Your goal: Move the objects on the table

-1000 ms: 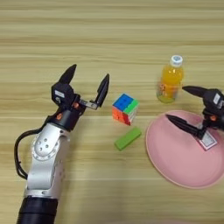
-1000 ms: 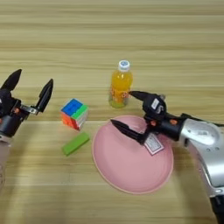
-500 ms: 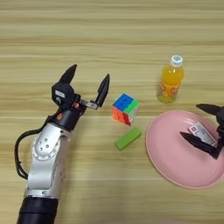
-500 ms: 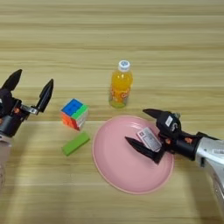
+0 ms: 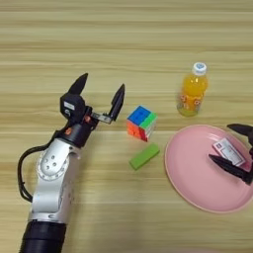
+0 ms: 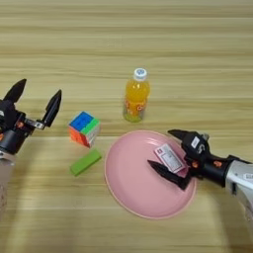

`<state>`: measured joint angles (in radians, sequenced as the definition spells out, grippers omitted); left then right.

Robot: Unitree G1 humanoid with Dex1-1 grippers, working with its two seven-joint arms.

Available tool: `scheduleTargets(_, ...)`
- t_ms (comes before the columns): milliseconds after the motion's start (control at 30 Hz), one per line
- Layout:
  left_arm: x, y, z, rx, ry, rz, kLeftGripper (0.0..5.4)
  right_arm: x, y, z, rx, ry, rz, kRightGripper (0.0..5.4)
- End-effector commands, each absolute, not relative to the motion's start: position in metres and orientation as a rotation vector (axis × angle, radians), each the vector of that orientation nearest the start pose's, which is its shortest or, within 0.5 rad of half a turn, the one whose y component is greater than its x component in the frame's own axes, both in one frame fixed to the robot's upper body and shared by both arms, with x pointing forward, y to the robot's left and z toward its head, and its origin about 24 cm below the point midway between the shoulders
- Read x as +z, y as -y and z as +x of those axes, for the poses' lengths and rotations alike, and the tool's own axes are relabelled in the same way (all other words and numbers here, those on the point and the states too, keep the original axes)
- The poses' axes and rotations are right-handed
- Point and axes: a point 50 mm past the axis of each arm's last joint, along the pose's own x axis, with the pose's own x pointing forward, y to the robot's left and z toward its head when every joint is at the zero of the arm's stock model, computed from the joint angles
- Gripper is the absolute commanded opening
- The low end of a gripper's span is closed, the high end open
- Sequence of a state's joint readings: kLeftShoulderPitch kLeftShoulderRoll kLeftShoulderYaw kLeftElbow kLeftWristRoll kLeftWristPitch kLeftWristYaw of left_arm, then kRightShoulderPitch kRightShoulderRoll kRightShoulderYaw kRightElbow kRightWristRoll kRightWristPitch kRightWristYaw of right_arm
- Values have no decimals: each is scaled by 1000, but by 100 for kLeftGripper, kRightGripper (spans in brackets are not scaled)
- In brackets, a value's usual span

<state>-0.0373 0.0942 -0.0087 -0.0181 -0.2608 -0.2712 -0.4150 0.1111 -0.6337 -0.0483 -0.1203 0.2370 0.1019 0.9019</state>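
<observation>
Our table (image 5: pixel 123 29) fills the view, its light planks running crosswise, and everything we handle but the bottle sits about the middle or in the nearer half of it. The pink plate (image 6: pixel 128 190), round and by far the biggest object, lies to our right front; it serves as a tray, which is likely why the pink-white card (image 6: pixel 169 158) lies flat inside it, toward its far right part, apart from the rim. Our right gripper (image 6: pixel 174 158) hangs over that same part of the plate with its two black fingers spread wide, one on each side of the card – it grips nothing, and we judge the card to be lying free on the plate. Our left gripper (image 5: pixel 99 94) stands left of the multicoloured puzzle cube (image 5: pixel 142 123), fingers splayed in a wide V and holding nothing, near the cube but not touching it – a pose that reads to us as waiting or lining up. The orange juice bottle (image 5: pixel 191 90) stands upright with its white cap on, just beyond the plate's far edge, clear of both arms. The cube rests tilted to our view, showing blue, green, orange and red faces. The green block (image 5: pixel 145 156), smallest but for the card, lies flat just in front of the cube, between it and the plate's left rim
</observation>
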Motion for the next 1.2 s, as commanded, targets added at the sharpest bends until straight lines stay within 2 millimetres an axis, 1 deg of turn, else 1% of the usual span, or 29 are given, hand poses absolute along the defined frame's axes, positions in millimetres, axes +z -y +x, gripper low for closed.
scheduleTargets(33,83,-145,254,-423,342,-83,540,59,234,213,859,-291,-355,539)
scheduleTargets(133,80,-142,254,-445,319,-69,540,59,238,217,824,-280,-343,539)
scheduleTargets(300,70,-134,252,-519,223,-68,540,67,239,225,788,-221,-285,539)
scheduleTargets(367,67,-127,247,-584,200,-45,540,68,240,226,780,-216,-291,539)
scheduleTargets(500,57,-111,232,-779,143,21,540,69,240,229,768,-205,-277,539)
scheduleTargets(600,55,-103,226,-879,123,33,540,69,240,230,767,-205,-275,539)
scheduleTargets(733,59,-92,234,-916,122,65,540,69,238,231,768,-197,-276,539)
scheduleTargets(833,60,-85,237,-963,119,94,540,71,236,232,767,-185,-275,539)
scheduleTargets(1000,59,-70,238,-1066,90,154,540,79,232,234,756,-147,-267,539)
scheduleTargets(1200,54,-58,236,-1168,72,227,540,82,226,236,755,-126,-260,539)
